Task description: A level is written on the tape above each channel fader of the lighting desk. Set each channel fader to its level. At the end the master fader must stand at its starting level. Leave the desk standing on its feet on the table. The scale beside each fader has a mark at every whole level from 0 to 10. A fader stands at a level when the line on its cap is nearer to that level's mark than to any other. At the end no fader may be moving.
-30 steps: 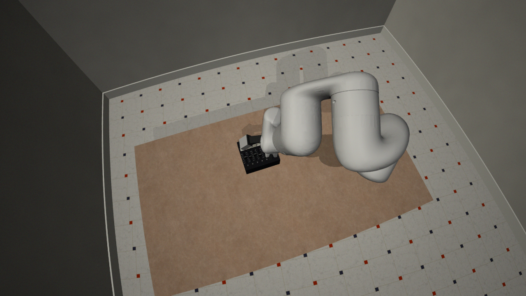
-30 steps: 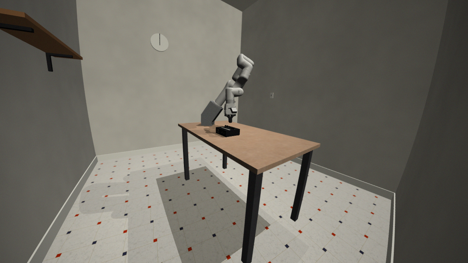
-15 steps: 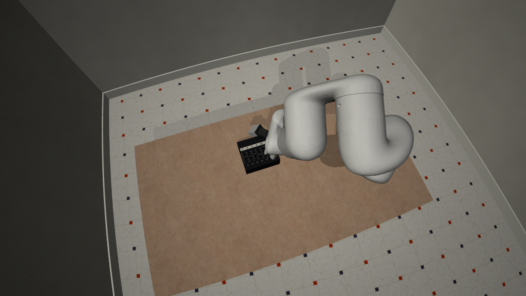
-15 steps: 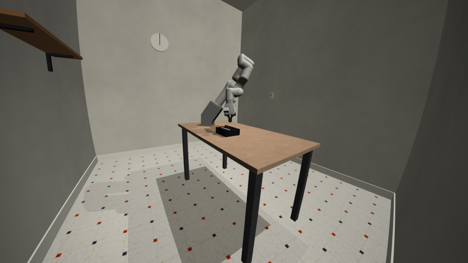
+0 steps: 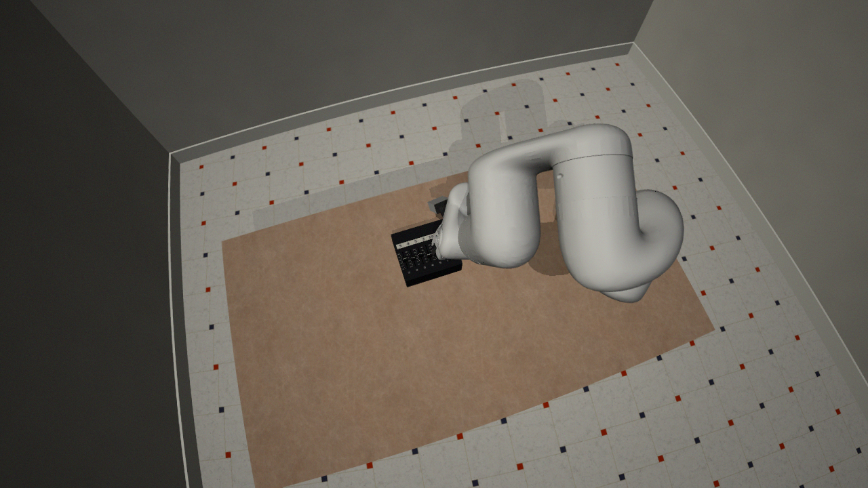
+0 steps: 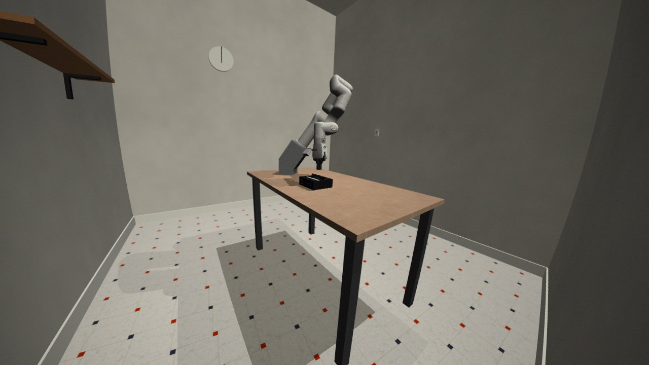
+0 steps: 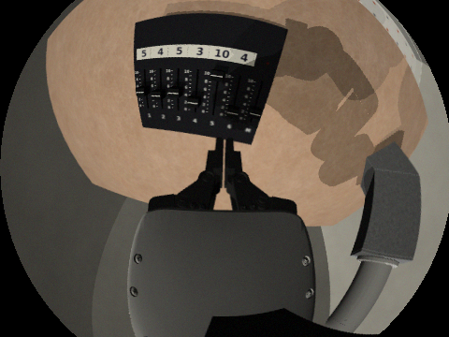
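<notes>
Wood-grain brown table top (image 6: 363, 199) on four dark square legs fills the middle of a small room. The floor (image 6: 181, 295) is pale tile dotted with small red and dark blue diamonds, edged by a white skirting board. Grey walls close the room in; the lighter back wall carries a round white clock (image 6: 220, 58), and a brown wooden shelf (image 6: 54, 51) on a dark bracket juts from the left wall in the exterior view. The table throws a grey shadow onto the tiles beneath it.

The small black box-shaped lighting desk (image 6: 315, 182) stands flat on the table, near the end where the white jointed arm (image 5: 582, 206) rises from its grey base block (image 6: 288, 157). In the wrist view the desk (image 7: 206, 84) shows a pale strip of tape (image 7: 196, 54) reading 5, 4, 5, 3, 10, 4 above a row of faders; the fader cap under the 10 (image 7: 217, 75) sits at the top of its slot, while the two caps to its right sit low. The other caps are too small to read against their scales.

The dark two-fingered gripper (image 7: 224, 146) hangs just over the desk's near edge, below the faders, its fingers pressed together with nothing between them.
</notes>
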